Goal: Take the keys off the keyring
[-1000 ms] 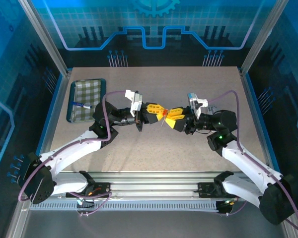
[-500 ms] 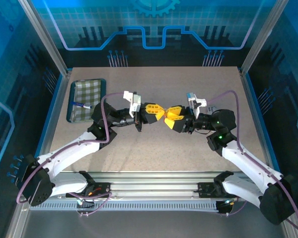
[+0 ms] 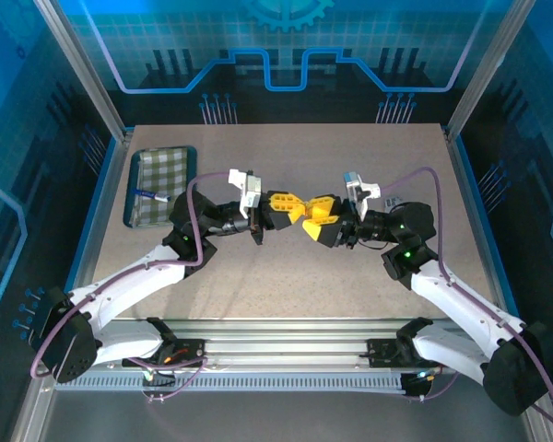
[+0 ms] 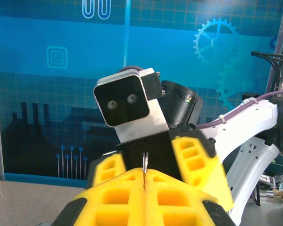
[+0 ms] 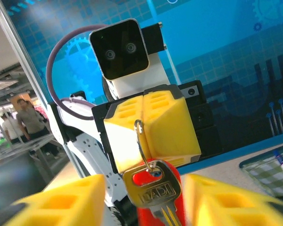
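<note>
My left gripper is raised over the table's middle and shut, pinching the keyring's thin metal loop edge-on between its yellow fingers. From that loop one silver key hangs by its head hole, with a red piece of the keyring behind it. My right gripper faces the left one tip to tip. Its blurred yellow fingers stand open on either side of the key without pressing it.
A tray with a checked cloth sits at the table's far left and holds a blue-and-white pen. The same tray and pen lie low at the right of the right wrist view. Blue enclosure walls ring the table.
The right gripper's fingers have spread apart around the key. The red piece seen between the grippers from above is now covered. The left gripper stays shut in place.
</note>
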